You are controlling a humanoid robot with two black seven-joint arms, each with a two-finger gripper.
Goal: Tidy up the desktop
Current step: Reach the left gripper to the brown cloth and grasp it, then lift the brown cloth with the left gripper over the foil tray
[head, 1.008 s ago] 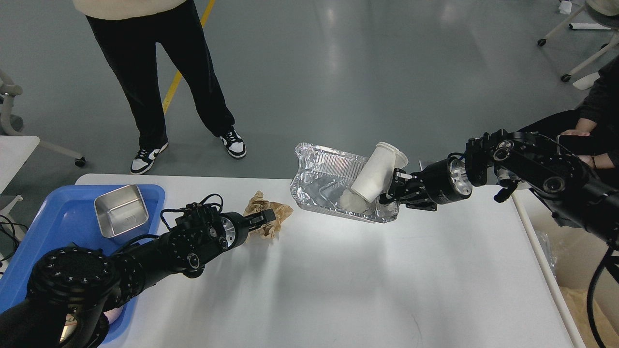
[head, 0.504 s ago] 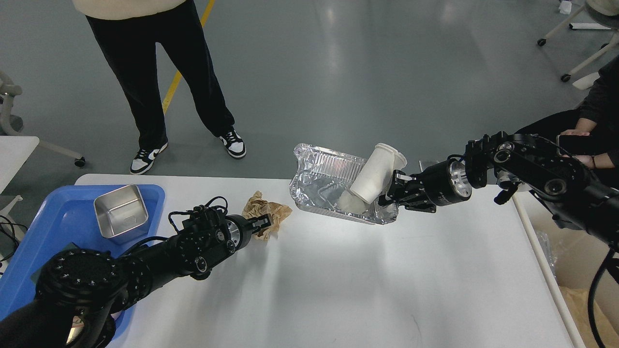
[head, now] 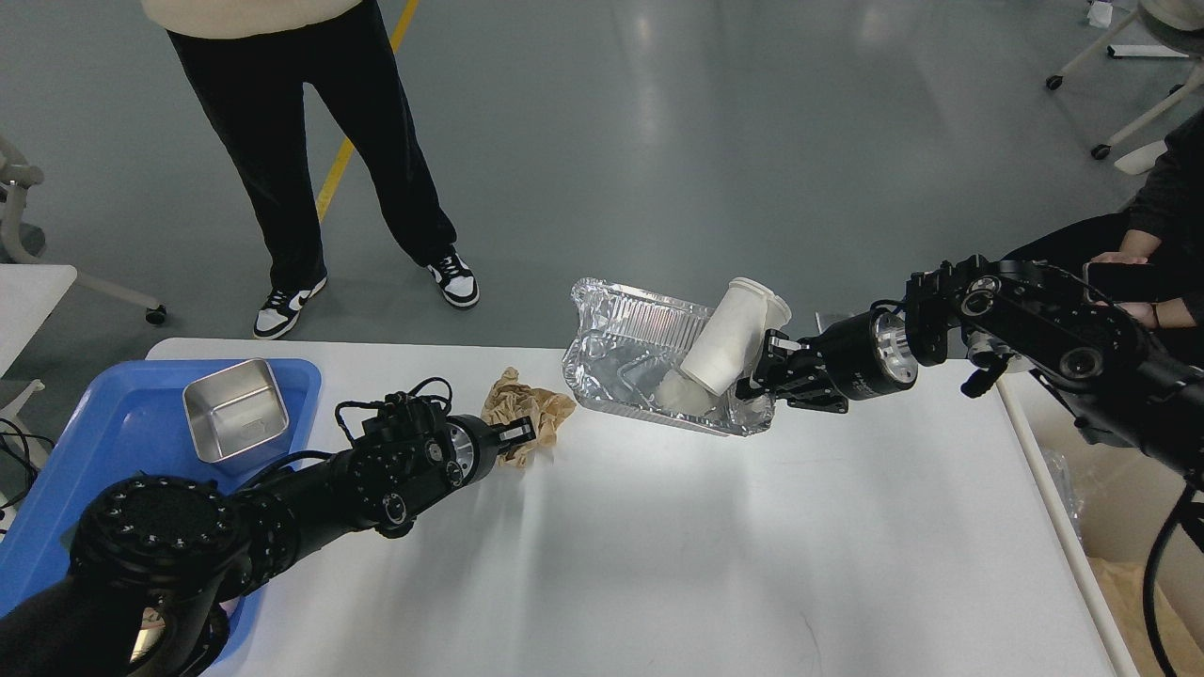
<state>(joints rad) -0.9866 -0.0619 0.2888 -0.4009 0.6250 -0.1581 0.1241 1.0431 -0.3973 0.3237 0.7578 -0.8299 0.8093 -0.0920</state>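
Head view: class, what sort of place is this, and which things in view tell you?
Probably a robotics lab or test hall: a bare grey floor with a yellow line, wheeled chair bases, and a person standing by the white desktop watching.

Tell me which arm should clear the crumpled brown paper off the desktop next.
Left. The left gripper is already at the crumpled brown paper on the desktop, while the right gripper is busy holding up the foil tray with a white cup in it.

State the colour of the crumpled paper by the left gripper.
Light brown crumpled paper, head view.
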